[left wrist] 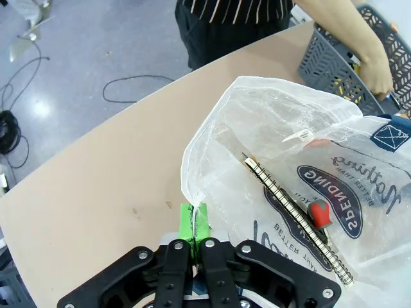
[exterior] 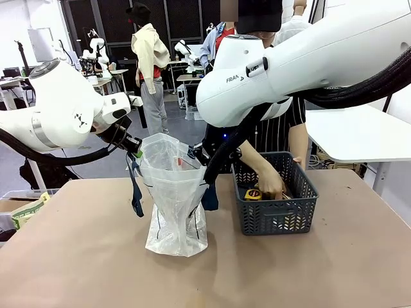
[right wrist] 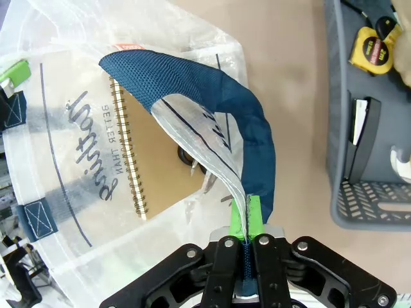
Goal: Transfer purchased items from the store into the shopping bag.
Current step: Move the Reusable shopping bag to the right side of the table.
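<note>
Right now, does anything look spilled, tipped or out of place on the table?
Nothing stands out. The bag stands upright, its top pinched by the left end effector and the right end effector, with a notebook inside. The basket sits level beside it, a person's hand in it by the tape measure.

Front cam sat at the near edge, looking across the surface (exterior: 90, 256) at the person (exterior: 276, 135). Both wrist cams hung right over the bag (exterior: 173, 205), pointing down into it from opposite rims. All three caught bag and basket (exterior: 276, 215).
</note>
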`<state>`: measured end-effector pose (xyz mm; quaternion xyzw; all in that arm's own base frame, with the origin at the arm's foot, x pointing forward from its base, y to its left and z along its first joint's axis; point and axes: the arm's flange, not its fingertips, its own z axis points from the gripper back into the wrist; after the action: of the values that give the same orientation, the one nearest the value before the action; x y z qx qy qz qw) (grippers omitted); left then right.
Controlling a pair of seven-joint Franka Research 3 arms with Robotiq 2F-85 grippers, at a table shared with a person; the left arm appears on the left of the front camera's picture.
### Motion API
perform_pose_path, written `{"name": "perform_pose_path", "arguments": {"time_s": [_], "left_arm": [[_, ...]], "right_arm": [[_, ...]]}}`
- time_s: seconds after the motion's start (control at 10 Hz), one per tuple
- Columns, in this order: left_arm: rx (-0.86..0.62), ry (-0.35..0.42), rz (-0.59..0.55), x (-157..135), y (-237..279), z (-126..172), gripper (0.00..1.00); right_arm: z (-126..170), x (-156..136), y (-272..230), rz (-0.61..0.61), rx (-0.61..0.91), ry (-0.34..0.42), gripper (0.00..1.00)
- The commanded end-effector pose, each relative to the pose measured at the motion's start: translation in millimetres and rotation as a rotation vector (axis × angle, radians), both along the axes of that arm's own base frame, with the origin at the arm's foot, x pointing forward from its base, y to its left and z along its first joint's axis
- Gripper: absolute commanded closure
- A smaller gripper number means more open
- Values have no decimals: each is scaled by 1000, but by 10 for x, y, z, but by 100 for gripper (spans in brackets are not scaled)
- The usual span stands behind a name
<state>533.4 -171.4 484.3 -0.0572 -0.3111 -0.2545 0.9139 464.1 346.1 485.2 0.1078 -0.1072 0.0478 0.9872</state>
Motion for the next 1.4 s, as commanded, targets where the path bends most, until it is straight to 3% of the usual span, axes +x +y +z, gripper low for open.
{"name": "perform_pose_path", "arguments": {"time_s": [0.0, 1.3], "left_arm": [[2, 2, 11, -1, 8, 15, 100], [2, 2, 11, -1, 8, 15, 100]], "right_arm": [[7, -11, -12, -5, 8, 7, 100], [7, -11, -12, -5, 8, 7, 100]]}}
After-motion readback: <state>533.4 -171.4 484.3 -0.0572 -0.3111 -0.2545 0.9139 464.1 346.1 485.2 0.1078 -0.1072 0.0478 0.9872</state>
